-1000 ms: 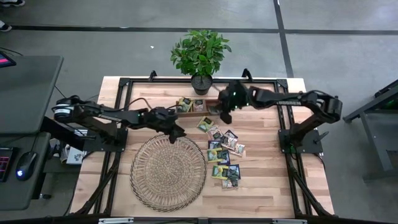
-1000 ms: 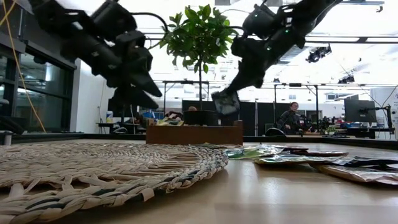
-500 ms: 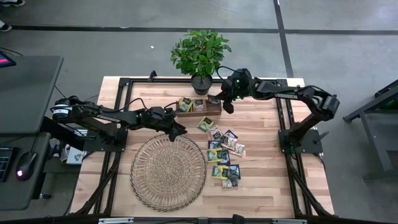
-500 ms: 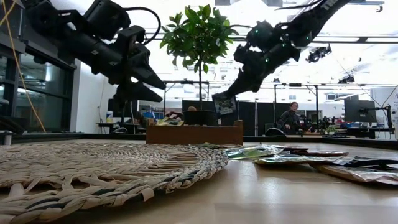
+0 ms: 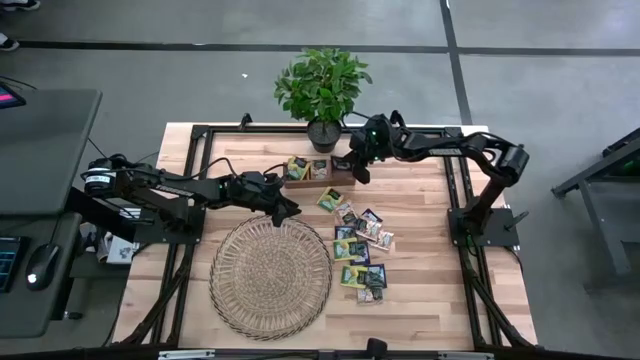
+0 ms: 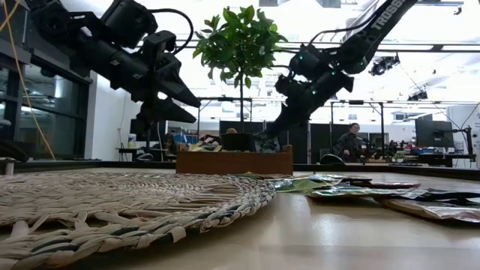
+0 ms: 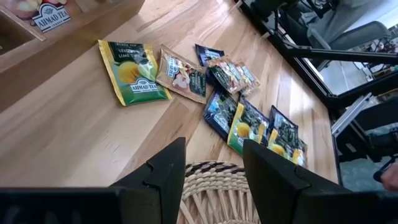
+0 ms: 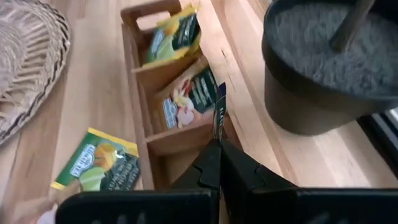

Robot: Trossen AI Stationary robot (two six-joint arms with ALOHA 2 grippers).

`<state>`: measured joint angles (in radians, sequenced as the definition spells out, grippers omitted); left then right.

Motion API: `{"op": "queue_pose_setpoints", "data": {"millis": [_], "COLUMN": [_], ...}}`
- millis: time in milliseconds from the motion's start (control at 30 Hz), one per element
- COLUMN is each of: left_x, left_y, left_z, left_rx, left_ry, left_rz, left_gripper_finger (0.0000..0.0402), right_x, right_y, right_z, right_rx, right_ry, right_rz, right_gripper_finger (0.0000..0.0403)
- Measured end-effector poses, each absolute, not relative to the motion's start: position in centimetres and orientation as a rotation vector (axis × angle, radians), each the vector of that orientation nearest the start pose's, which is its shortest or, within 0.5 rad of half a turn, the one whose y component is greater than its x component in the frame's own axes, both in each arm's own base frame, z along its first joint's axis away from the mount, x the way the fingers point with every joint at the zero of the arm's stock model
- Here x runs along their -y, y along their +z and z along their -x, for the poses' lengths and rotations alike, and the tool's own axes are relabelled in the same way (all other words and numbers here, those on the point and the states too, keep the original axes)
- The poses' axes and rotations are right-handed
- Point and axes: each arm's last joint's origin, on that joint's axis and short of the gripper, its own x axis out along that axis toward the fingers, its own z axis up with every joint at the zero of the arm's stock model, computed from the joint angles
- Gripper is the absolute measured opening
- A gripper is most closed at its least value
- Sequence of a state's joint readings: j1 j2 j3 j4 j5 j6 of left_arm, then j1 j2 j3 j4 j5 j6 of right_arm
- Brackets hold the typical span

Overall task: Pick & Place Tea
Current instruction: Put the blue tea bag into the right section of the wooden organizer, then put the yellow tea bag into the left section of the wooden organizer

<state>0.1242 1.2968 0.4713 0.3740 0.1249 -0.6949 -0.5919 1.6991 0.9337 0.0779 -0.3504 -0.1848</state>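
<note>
My right gripper point(image 5: 352, 172) is shut on a dark navy tea sachet point(image 8: 218, 115) and hangs over the right-hand compartment of the brown wooden tray point(image 5: 318, 170), next to the plant pot. The tray's other two compartments hold a yellow-green sachet point(image 8: 175, 36) and a pale sachet point(image 8: 189, 96). Several more tea sachets point(image 5: 358, 245) lie flat on the table, right of the round wicker mat point(image 5: 270, 275). My left gripper point(image 5: 290, 210) is open above the mat's far edge, with nothing between its fingers point(image 7: 166, 167). My right gripper pinches one edge of the dark sachet point(image 8: 216, 138) between its two shut fingertips. The fingers slant down from the table's right side. The sachet juts out ahead of the fingertips, edge-on to the wrist view, with its lower end point(image 6: 264, 142) at the tray's top rim. Whether it touches the tray I cannot tell.
A potted plant point(image 5: 322, 85) in a black pot point(image 8: 329, 68) stands right behind the tray at the far edge. A black frame runs round the table top. Bare wood lies near and right of the sachets.
My right gripper, still shut on the dark sachet, has gone down and a little toward the table's left. That has brought the sachet from well above the tray down to the rim of its right-hand compartment. My left gripper has tipped slightly where it is.
</note>
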Motion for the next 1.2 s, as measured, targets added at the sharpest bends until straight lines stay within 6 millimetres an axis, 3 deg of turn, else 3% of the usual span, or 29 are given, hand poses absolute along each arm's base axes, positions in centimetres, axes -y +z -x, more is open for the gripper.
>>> {"op": "queue_pose_setpoints", "data": {"millis": [233, 533, 800, 1033, 1200], "left_x": [-2.7, -2.7, -2.7, -2.7, -2.7], "left_y": [17.6, 17.6, 17.6, 17.6, 17.6], "left_z": [-24.4, -24.4, -24.4, -24.4, -24.4], "left_rx": [-0.429, -0.429, -0.431, -0.431, -0.432], "left_ry": [0.163, 0.165, 0.166, 0.166, 0.165], "left_rz": [0.754, 0.759, 0.759, 0.759, 0.759], "left_gripper_finger": [0.0158, 0.0158, 0.0158, 0.0158, 0.0158], "right_x": [18.4, 18.5, 17.7, 15.6, 12.2], "right_y": [17.5, 17.5, 20.1, 23.0, 23.5], "right_z": [-29.1, -29.0, -28.6, -27.4, -26.9], "right_rx": [-0.667, -0.678, -0.63, -0.621, -0.733], "right_ry": [-0.196, -0.234, -0.286, -0.279, -0.197], "right_rz": [-0.142, -0.16, -0.104, -0.144, -0.176], "right_gripper_finger": [0.0017, 0.0112, 0.0137, 0.0137, 0.0126]}}
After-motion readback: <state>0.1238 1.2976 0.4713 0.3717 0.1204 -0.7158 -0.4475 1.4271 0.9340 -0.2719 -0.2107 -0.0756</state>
